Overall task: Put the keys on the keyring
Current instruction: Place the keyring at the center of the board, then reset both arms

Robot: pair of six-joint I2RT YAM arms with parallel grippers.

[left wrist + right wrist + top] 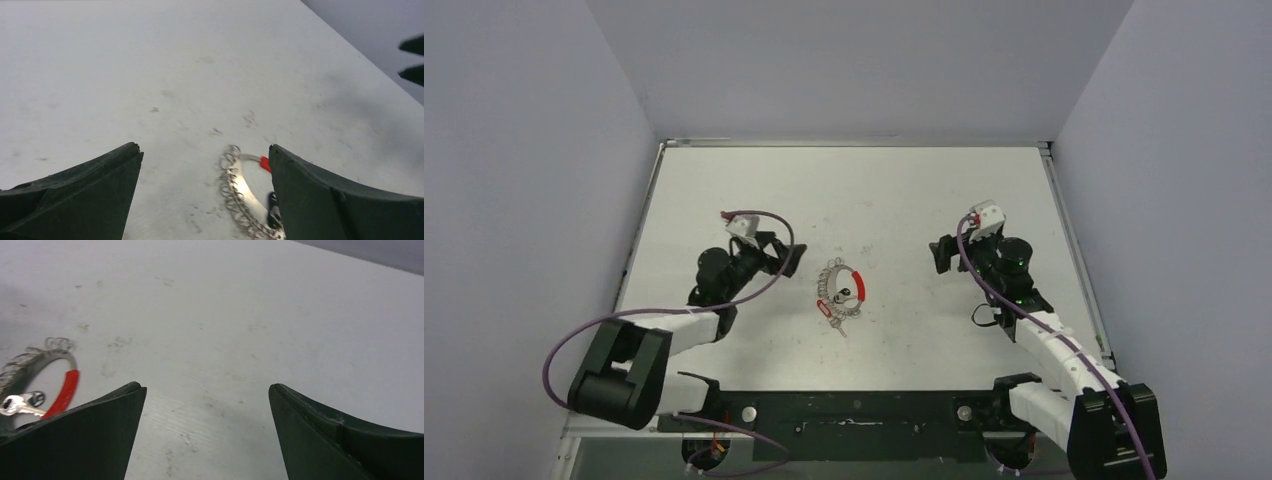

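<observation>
The keyring (842, 290) lies flat near the middle of the surface (874, 190). The left pincer (792, 258) stands at its 10 o'clock and the right pincer (940, 255) at its 2 o'clock. Both are spread wide, hold nothing and are clear of the ring, probably so either arm can approach freely. A silver key (17, 405) rests inside the loop; whether it is threaded cannot be told.
</observation>
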